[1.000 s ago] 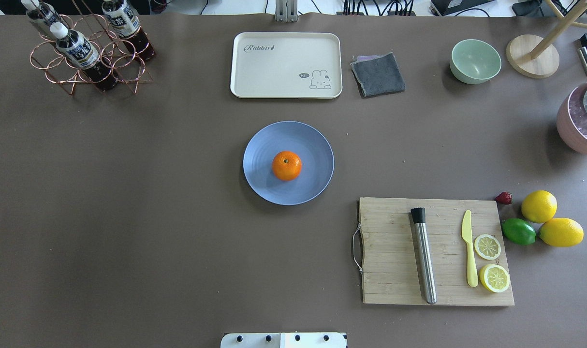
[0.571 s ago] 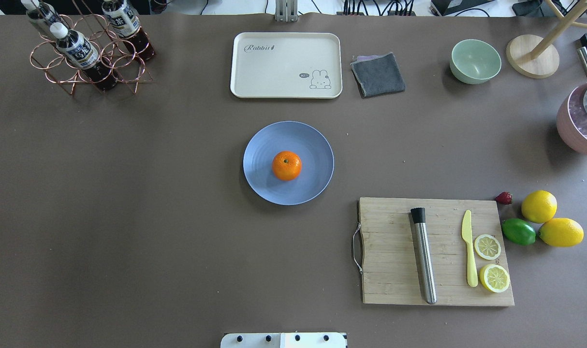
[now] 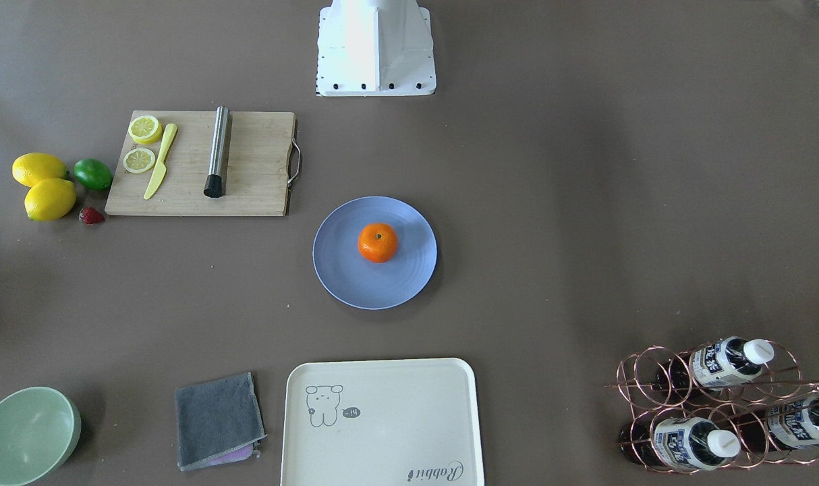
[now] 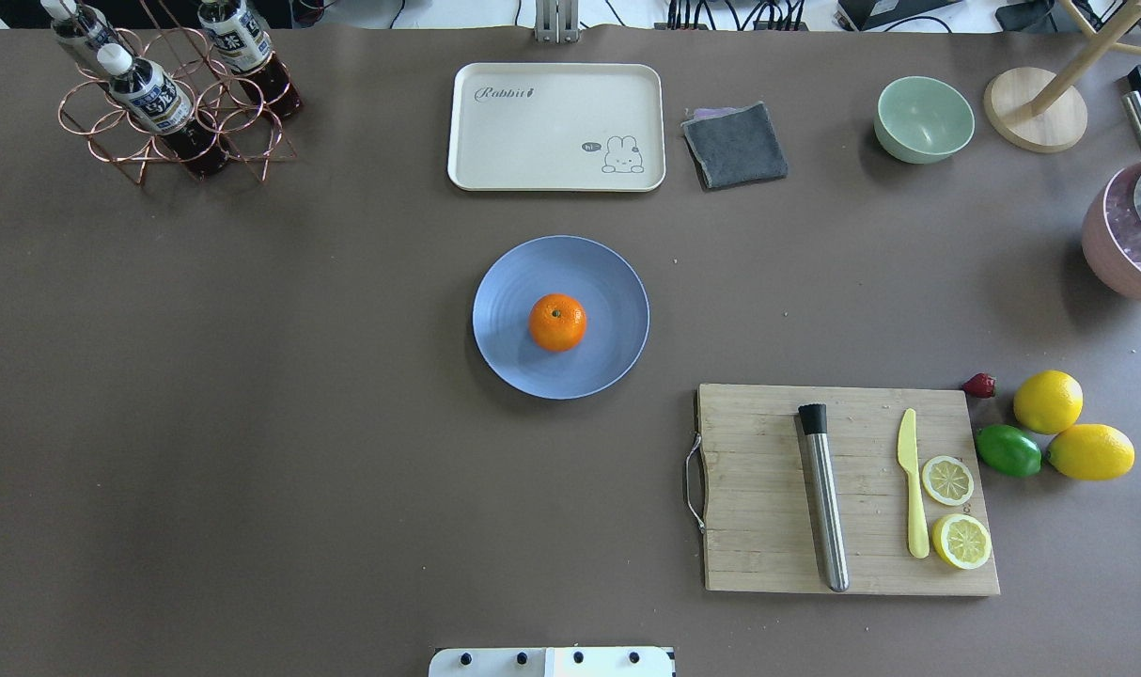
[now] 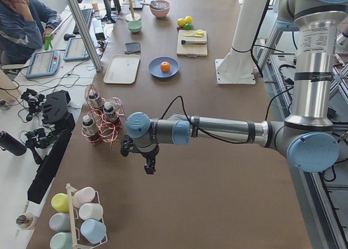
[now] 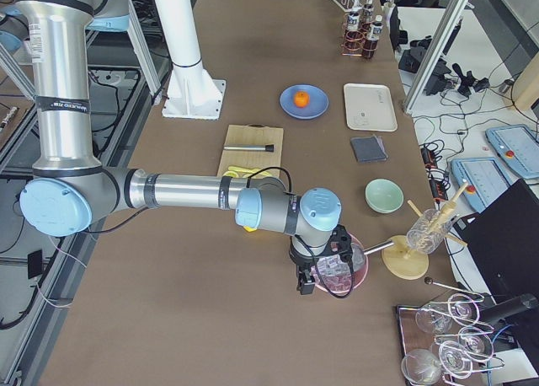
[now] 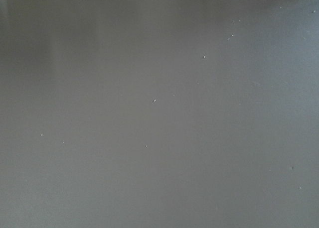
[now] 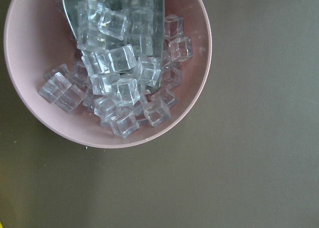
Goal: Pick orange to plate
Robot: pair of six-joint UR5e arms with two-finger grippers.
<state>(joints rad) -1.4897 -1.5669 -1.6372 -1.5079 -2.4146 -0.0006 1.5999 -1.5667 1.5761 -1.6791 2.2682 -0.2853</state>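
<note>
The orange [image 4: 557,322] sits stem dimple up near the middle of the light-blue plate [image 4: 608,277] at the table's centre; the front view shows the same orange [image 3: 378,242] on the plate [image 3: 342,273]. Neither gripper is near it. My left gripper [image 5: 148,165] shows only in the left side view, low over bare table beside the bottle rack, and I cannot tell its state. My right gripper [image 6: 307,283] shows only in the right side view, above the pink bowl of ice cubes [image 8: 107,68], and I cannot tell its state either.
A cream tray [image 4: 555,127], a grey cloth [image 4: 735,144] and a pale green bowl [image 4: 924,118] line the far side. The cutting board [image 4: 777,489] carries a steel rod, a yellow knife and lemon slices. Two lemons [image 4: 1047,401], a lime [image 4: 1008,450] and the copper bottle rack [image 4: 166,103] stand at the sides.
</note>
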